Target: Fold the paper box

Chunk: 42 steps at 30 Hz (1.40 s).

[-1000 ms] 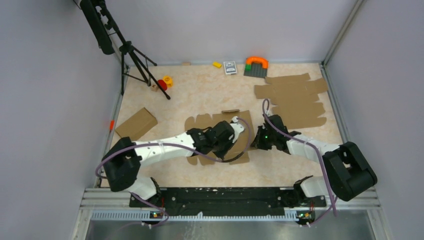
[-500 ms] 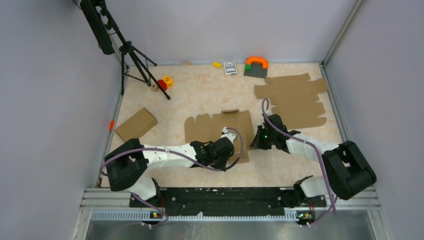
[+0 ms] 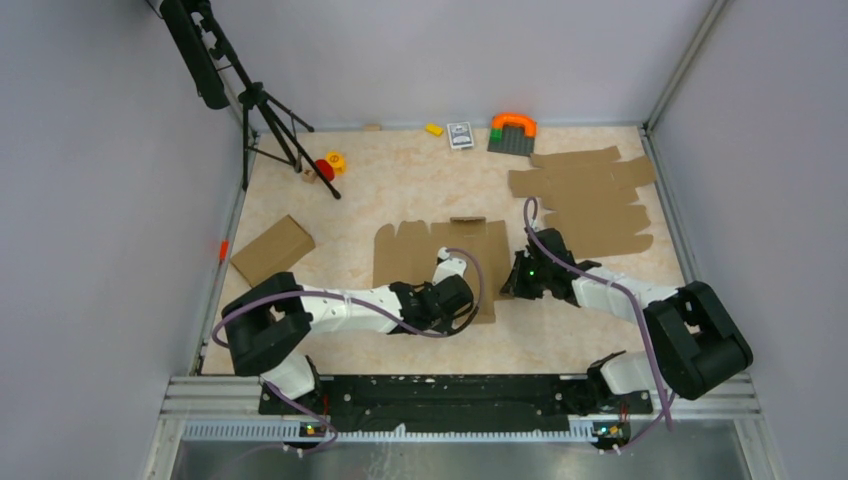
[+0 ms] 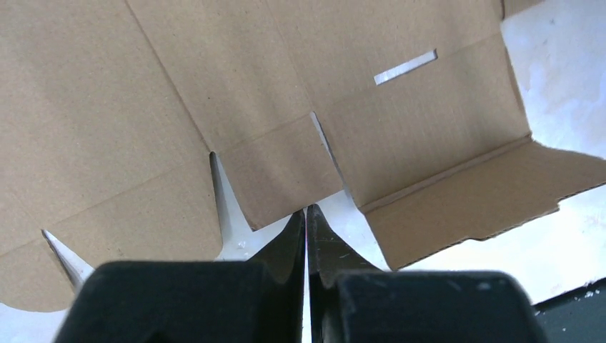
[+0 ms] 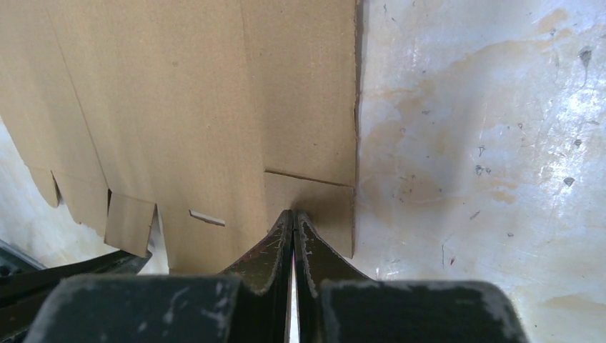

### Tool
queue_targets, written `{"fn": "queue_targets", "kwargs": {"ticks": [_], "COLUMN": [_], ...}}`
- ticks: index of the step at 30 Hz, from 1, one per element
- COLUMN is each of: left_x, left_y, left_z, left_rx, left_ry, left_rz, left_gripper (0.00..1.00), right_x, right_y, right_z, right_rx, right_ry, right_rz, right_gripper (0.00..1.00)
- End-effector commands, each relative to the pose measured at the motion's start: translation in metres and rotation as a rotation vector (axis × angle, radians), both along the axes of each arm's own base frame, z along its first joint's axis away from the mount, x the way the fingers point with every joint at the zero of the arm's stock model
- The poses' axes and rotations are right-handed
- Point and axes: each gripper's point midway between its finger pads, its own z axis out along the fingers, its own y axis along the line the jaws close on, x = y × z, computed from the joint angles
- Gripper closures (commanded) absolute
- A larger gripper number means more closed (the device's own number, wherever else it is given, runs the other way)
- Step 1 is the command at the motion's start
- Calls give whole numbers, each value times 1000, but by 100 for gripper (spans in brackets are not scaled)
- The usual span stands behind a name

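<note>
Showing what overhead hides, wrist views find both arms' jaws pressed together at the paper box [image 4: 179, 71].

left fingers [image 4: 289, 244] closed, low | right fingers [image 5: 275, 248] closed, low

From above, the left arm [image 3: 350, 305] covered the near edge of the paper box [image 3: 420, 250]. The tips of the left gripper [image 4: 306, 212] were hidden in that view. In both wrist views the box ran off the top and left edges. The right tips sat over a corner flap, but touching or not was unclear. The small card [image 3: 460, 134] was too tiny to read.
</note>
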Motion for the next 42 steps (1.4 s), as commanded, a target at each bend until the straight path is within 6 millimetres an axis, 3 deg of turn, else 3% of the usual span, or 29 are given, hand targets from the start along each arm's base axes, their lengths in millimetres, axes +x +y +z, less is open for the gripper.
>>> {"fn": "queue_targets", "kwargs": {"ticks": [1,6,20,26,33,39,42], "left_x": [25,41,67,70,56,61,68], "left_y": [-12,-17,-11,-7,0,1,-2], "left_z": [28,42,25,6,-30,-17,-2], "left_rx": [-90,-97,-59,-27,44,59,59], "left_ry": [-118,-165,-128,-85,21,2,-24], "left_rz": [56,55,63,61,53,48,29], "left_gripper": [100,100,100,100,100,100,92], "right_x": [-29,-30,-32,-33,-36,-35,-32], "right_y": [-32,-32,-32,-32,-33,-34,-36], "right_z": [-35,-37,-39,-42,-45,-43,-39], "right_rx": [-160,-159,-163,-163,-167,-175,-187], "right_ry": [121,128,133,140,151,150,143], "right_rz": [-8,-5,3,7,8,6,0], "right_gripper": [100,100,100,100,100,100,100]}}
